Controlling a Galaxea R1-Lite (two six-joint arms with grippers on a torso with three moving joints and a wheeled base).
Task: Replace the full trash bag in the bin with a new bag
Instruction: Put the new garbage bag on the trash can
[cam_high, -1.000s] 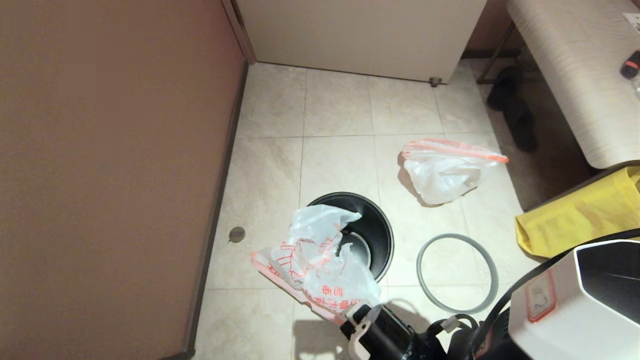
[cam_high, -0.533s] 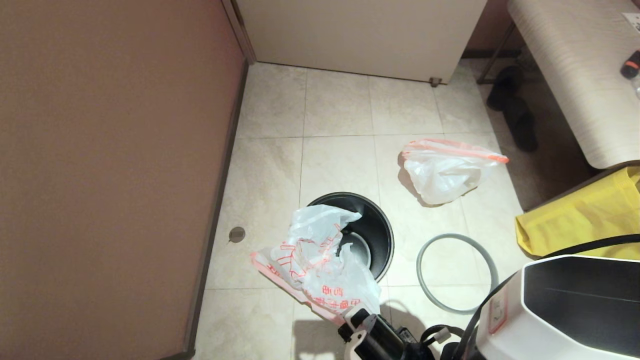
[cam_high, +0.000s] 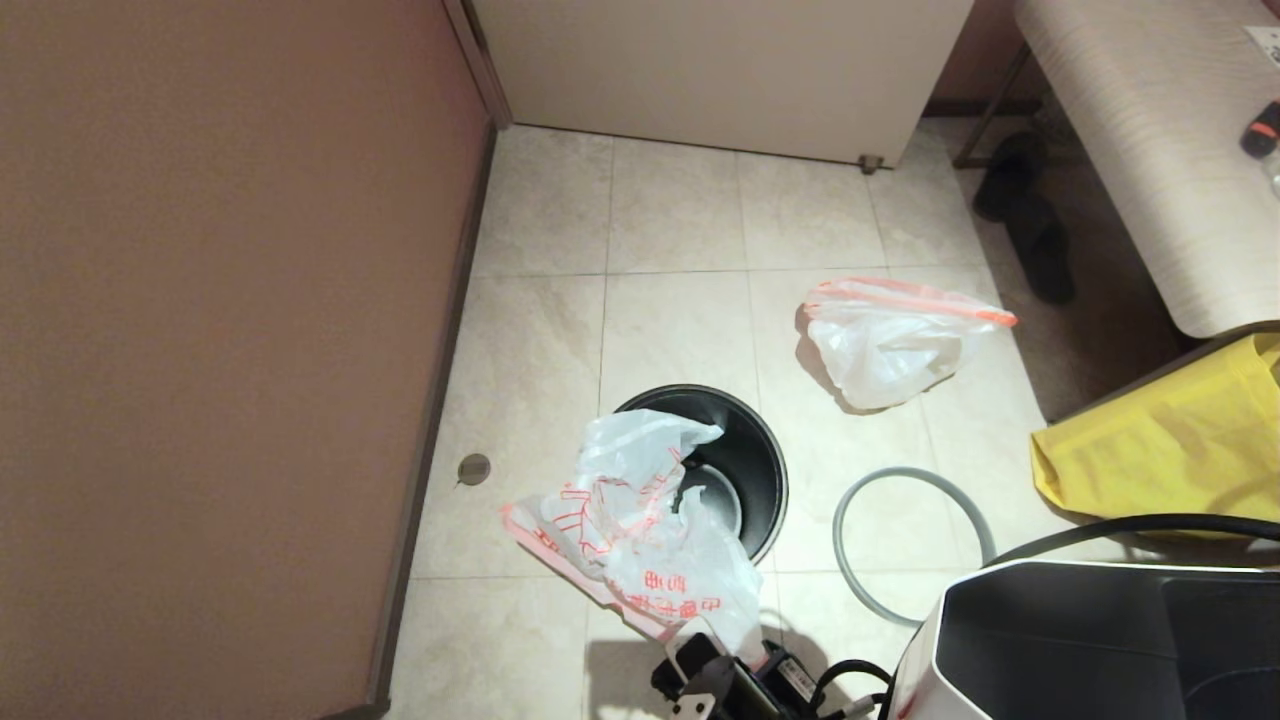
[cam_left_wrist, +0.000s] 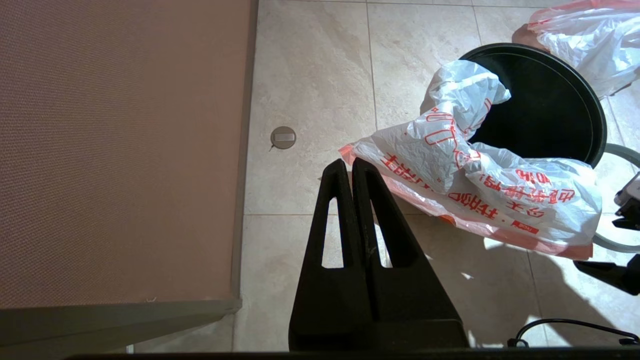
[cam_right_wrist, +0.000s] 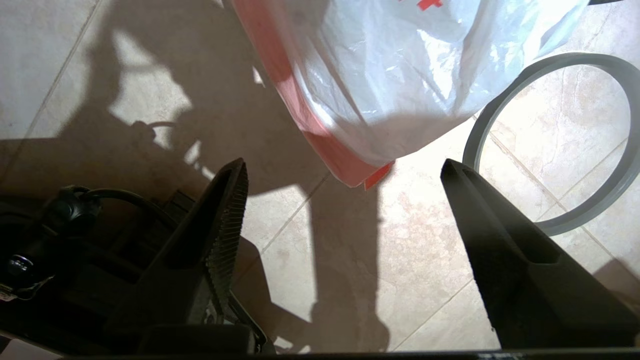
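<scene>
— Jaws on the right gripper (cam_right_wrist: 342, 175) gape empty just short of the thin cartoon-printed white plastic new bag (cam_high: 640, 520), draped over the round black bin (cam_high: 745, 450)'s near rim.

— Left gripper (cam_left_wrist: 350, 170) is parked shut beside it. That bag may slip off; the bunched white full trash bag (cam_high: 890, 345) lies beyond.

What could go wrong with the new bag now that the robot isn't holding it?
The new bag only drapes over one side of the bin, so it may slide off onto the floor. The open right gripper is clear of it, and the grey rim ring lies apart, so nothing pins the bag.
</scene>
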